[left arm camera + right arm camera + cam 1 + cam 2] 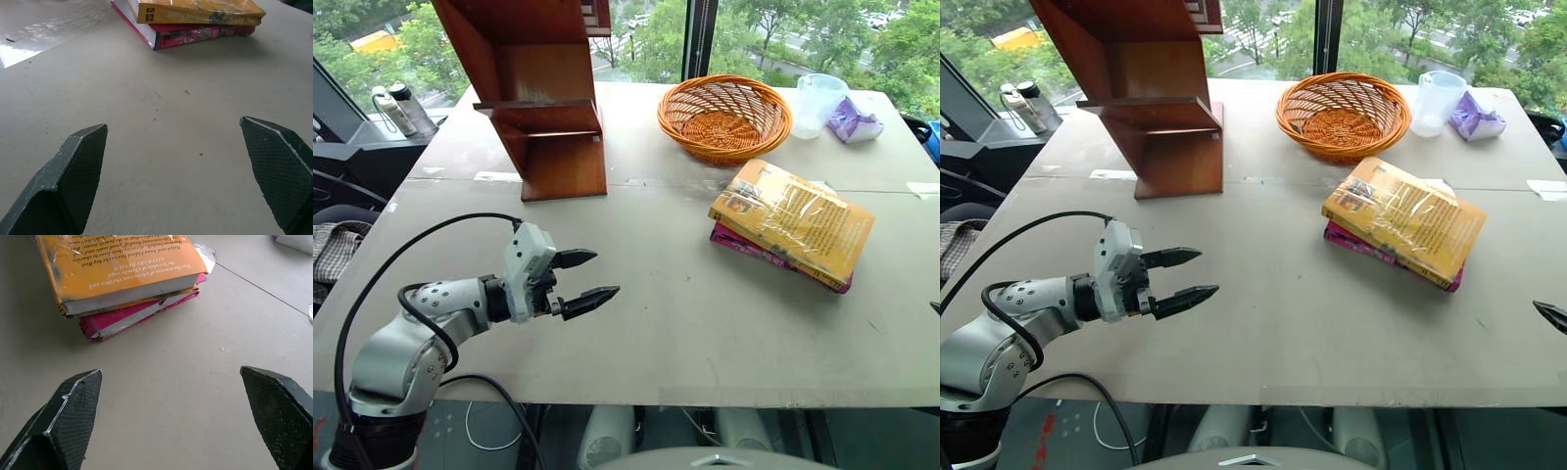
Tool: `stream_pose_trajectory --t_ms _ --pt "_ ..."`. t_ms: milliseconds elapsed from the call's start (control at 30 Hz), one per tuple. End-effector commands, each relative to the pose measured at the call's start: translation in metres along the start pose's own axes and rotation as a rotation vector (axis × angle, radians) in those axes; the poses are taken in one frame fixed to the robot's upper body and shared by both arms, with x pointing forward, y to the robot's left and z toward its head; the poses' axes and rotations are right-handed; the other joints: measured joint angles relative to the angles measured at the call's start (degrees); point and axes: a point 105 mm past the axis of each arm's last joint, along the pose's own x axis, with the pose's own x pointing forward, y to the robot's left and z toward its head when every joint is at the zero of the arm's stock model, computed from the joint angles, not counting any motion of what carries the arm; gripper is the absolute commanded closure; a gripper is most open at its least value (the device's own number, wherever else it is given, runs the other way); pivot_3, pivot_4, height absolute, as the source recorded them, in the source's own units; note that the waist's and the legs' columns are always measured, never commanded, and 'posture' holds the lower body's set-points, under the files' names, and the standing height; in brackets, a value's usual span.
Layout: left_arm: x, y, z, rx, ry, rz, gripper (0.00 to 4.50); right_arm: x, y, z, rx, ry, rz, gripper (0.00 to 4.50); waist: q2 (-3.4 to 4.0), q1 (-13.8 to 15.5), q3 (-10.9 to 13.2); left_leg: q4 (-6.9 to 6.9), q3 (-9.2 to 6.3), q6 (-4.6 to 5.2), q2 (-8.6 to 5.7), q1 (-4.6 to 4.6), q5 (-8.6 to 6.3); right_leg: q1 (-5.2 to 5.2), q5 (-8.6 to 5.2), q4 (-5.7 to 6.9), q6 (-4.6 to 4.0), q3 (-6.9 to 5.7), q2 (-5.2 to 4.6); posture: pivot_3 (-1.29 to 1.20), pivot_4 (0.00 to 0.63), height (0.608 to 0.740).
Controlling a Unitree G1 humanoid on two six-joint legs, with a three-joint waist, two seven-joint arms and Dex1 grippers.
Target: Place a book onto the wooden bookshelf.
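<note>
Left eye view, book: the book (pixel 793 221) is a thick yellow-orange paperback in shiny plastic wrap with dark print and small pictures at one corner. It lies flat on a magenta-pink book (pixel 744 247), right of the wooden bookshelf (pixel 543 98) and just in front of the wicker basket (pixel 725 117).
Left eye view, shelf: reddish-brown, with a slanted side panel and flat shelves; it stands on the far left part of the tabletop (pixel 685 323), well apart from the book.
Left eye view, left tool: the left tool (pixel 589 279) hangs over the near left of the tabletop, fingers spread wide and holding nothing, pointing toward the book.
Left eye view, other things: a clear plastic cup (pixel 820 103) and a purple packet (pixel 854 121) sit right of the basket.
Right eye view, right tool: a dark tip of the right tool (pixel 1552 315) shows at the edge, right of the book and nearer the front.
Left wrist view, book: the yellow spine shows stacked on the pink book, with bare tabletop between the parted fingers (pixel 80 166) and the stack.
Right wrist view, book: the white page edge and cover print show, with wrap sticking out at a corner; the fingers (pixel 73 406) stand wide apart, empty, near the stack.
Open room: bare tabletop stretches between the shelf and the book.
</note>
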Motion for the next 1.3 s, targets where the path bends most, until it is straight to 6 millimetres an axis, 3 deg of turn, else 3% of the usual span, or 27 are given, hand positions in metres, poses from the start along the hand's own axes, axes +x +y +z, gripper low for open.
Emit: stream_pose_trajectory --t_ms 33,267,333,400,467,600,767,1067,1300 --pt "0.008 0.002 0.019 0.067 -0.068 -0.002 0.04 0.001 -0.005 0.015 -0.059 -0.050 -0.072 0.00 0.00 0.01 0.00 0.00 0.00 0.00 0.00 0.00 0.00 0.00 0.00 0.00 0.00 0.00 0.00 0.00 0.150 0.733" --pt "0.035 0.004 0.051 0.156 -0.173 -0.063 0.04 0.016 0.002 0.090 -0.149 -0.189 -0.220 0.00 0.09 -0.24 -0.04 0.01 0.04 0.08 -0.02 0.01 0.05 0.03 0.01 0.02 0.00 0.03 0.12 0.00 0.150 0.733" --pt "0.040 0.000 0.057 0.191 -0.179 -0.092 0.04 0.022 0.005 0.102 -0.158 -0.169 -0.241 0.00 0.11 -0.19 -0.03 0.00 0.11 0.08 -0.01 0.01 0.05 0.00 0.03 0.03 -0.02 0.09 0.15 0.00 0.150 0.733" --pt "0.049 -0.010 0.070 0.234 -0.209 -0.143 0.04 0.044 0.014 0.111 -0.101 -0.148 -0.184 0.00 0.04 -0.13 0.00 0.00 0.14 0.08 -0.03 0.02 0.05 -0.01 0.04 0.03 -0.05 0.10 0.22 0.00 0.150 0.733" --pt "0.056 -0.020 0.080 0.273 -0.235 -0.186 0.00 0.063 0.023 0.114 -0.093 -0.099 -0.160 0.56 -0.08 -0.04 -0.01 0.02 0.12 0.09 -0.02 0.02 0.06 0.00 0.13 0.02 -0.18 0.07 0.22 0.00 0.150 0.733" --pt "0.058 -0.031 0.090 0.288 -0.267 -0.213 0.00 0.085 0.026 0.100 -0.102 0.021 -0.187 2.03 -0.09 0.21 -0.01 0.01 0.06 0.10 -0.07 -0.18 0.06 -0.08 0.14 0.00 -0.22 0.06 0.18 0.00 0.150 0.733" --pt "0.057 -0.038 0.091 0.291 -0.258 -0.223 0.00 0.092 0.010 0.086 -0.113 0.117 -0.240 4.43 -0.08 0.02 -0.01 0.12 0.12 0.09 -0.13 -0.76 0.10 -0.56 0.26 -0.01 0.04 0.07 0.26 0.00 0.150 0.733" --pt "0.054 -0.042 0.080 0.277 -0.217 -0.239 0.00 0.107 -0.017 0.069 -0.153 0.242 -0.298 4.43 -0.08 -0.17 -0.01 0.15 0.05 0.09 -0.05 -0.65 0.10 -0.56 0.05 0.10 0.03 0.08 0.46 0.00 0.150 0.733" --pt "0.053 -0.042 0.075 0.265 -0.219 -0.215 0.00 0.137 -0.015 0.048 -0.131 0.353 -0.221 4.43 -0.07 -0.17 -0.01 0.17 0.10 0.09 -0.05 -0.67 0.10 -0.59 0.16 0.10 -0.14 0.15 0.47 0.00 0.150 0.733"
